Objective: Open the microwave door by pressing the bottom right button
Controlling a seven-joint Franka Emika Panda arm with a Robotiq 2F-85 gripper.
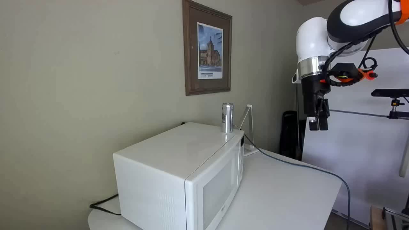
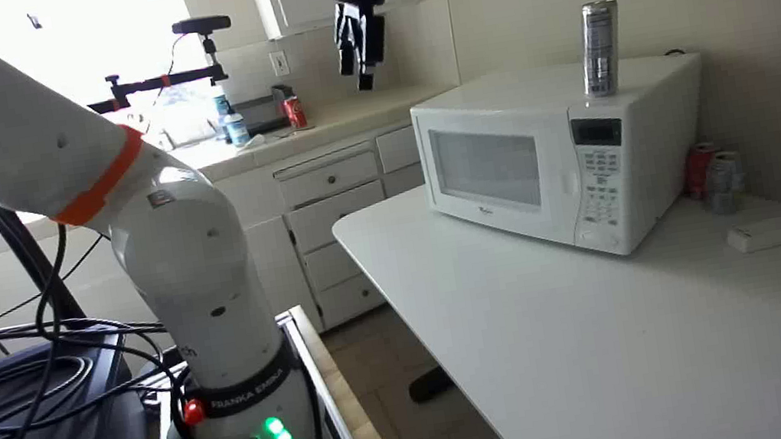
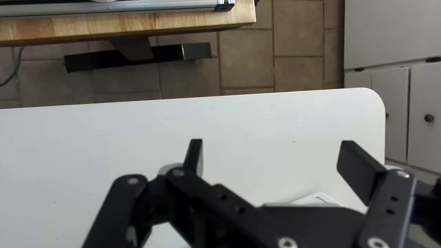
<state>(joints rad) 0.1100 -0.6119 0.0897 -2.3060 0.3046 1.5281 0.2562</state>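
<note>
Two fingers (image 3: pixel 358 172), spread wide: that's my gripper (image 3: pixel 272 148) in the wrist view, with bare white table (image 3: pixel 120 131) showing between the tips. It's hanging high, tips down, well apart from the one microwave (image 2: pixel 556 148). And there that sits, on the table, lower than my gripper and to its right in an exterior view: big, boxy, all white, smooth on top. One door (image 2: pixel 499 172), flush and closed, greyish window (image 2: pixel 475 160) set into it. Right of that, one control panel (image 2: pixel 597 192), pale keys in rows under one dark display (image 2: pixel 597 132). One silver can (image 2: pixel 600 49) stands upright on top, near the front right. Just right of the microwave, more cans (image 2: pixel 720 189): one red, at least one silver, overlapping, so I can't count them all. Farther out, one red can (image 2: pixel 295 112) on the far counter (image 2: pixel 338 128), one framed picture (image 1: pixel 209 48) on the wall (image 1: pixel 96 80).
</note>
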